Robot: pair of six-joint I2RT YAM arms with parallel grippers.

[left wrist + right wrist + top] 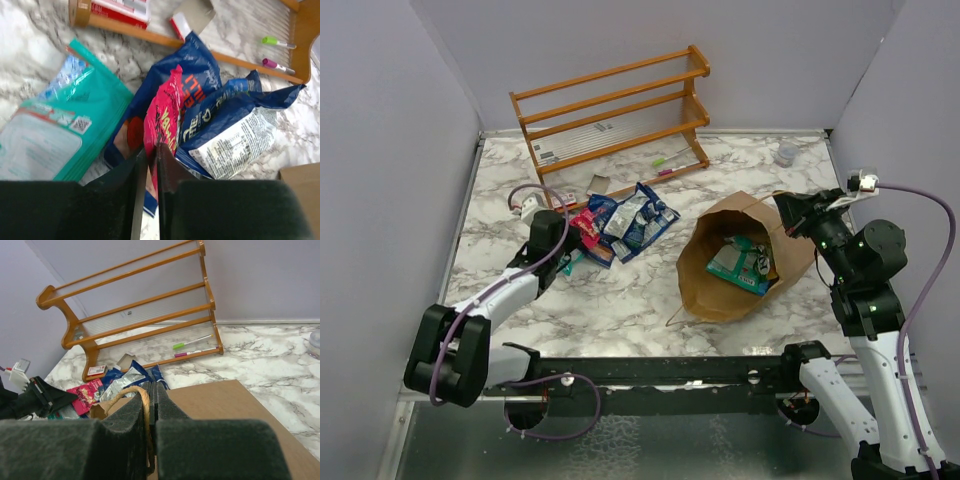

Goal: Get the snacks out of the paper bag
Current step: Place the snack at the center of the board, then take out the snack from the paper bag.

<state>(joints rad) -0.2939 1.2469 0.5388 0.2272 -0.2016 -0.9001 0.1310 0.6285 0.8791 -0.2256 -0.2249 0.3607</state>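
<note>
Left gripper (151, 150), dark padded fingers, lowest in the left wrist view. Jaws almost together, with only a thin slit between them. The lower edge of a crumpled red foil packet (162, 107) runs into the slit and is pinched there. The packet stands up on edge. From above, this gripper sits at the near left end of the snack pile.

Right gripper (151, 390), same dark fingers. Jaws closed on the twisted paper handle (134, 391) of the bag, whose loop passes between them. From above, it sits at the far right rim of the bag's mouth.

Brown kraft paper bag (700, 265), large and creased, right of centre on the white-and-grey marble table (620, 310). Mouth gapes toward the overhead camera. A second handle loop (675, 318) lies on the table at its near left edge.

Snacks in the bag: teal-green packets (740, 262), visible through the mouth.

Snacks out of the bag:
- Dark blue-and-white foil packets (638, 218), heaped left of centre, near the bag but apart from it.
- The red packet, at the left of that heap.
- One teal-green foil packet (55, 125), lying flat just left of the red one.

Orange wooden shelf rack (620, 110), tilted, at the far edge behind the pile. A green-capped marker (272, 41) and a purple-capped marker (270, 63) lie by its lowest rail.
</note>
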